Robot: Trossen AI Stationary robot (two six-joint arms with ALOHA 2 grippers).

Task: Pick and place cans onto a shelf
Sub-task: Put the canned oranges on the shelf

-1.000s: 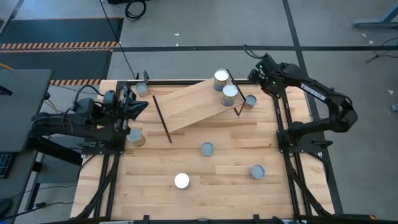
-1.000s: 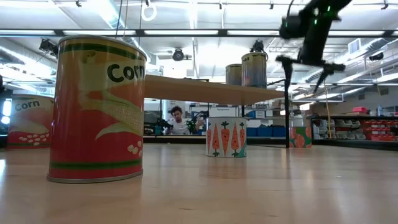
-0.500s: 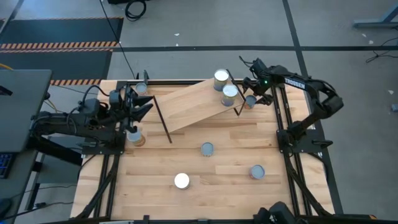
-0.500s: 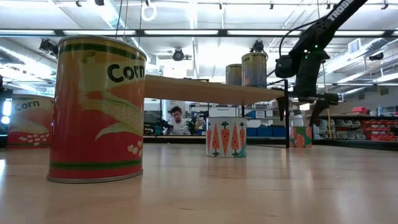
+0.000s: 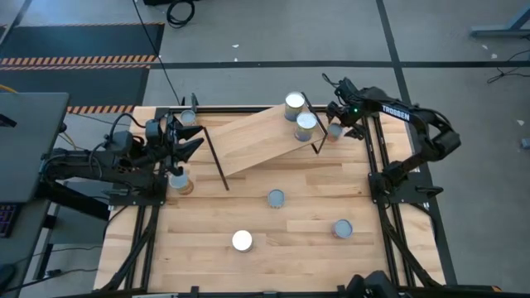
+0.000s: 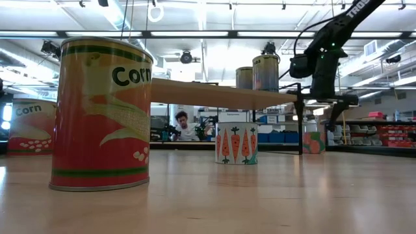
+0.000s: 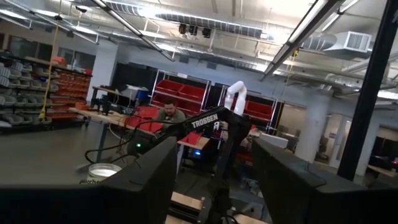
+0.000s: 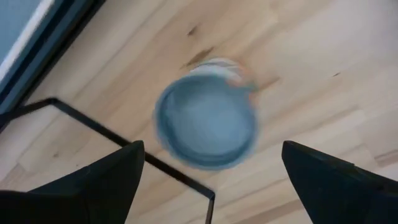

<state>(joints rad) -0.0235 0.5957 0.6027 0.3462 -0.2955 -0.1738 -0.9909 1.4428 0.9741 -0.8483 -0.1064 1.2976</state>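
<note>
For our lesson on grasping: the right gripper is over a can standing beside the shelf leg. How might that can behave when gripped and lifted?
The can would probably stay rigid: it looks like a metal tin. It stands upright on a flat end, so rolling seems unlikely unless tipped. The shelf leg passes close by, so the open right gripper might knock it.

Two dark fingers (image 7: 155, 186) of the left gripper (image 7: 211, 186) are seen spread apart along the bottom edge. A round whitish can (image 7: 104, 172) is seen at lower left, and a seated person (image 7: 166, 114) is visible near the centre, before red bins (image 7: 186, 94).
</note>
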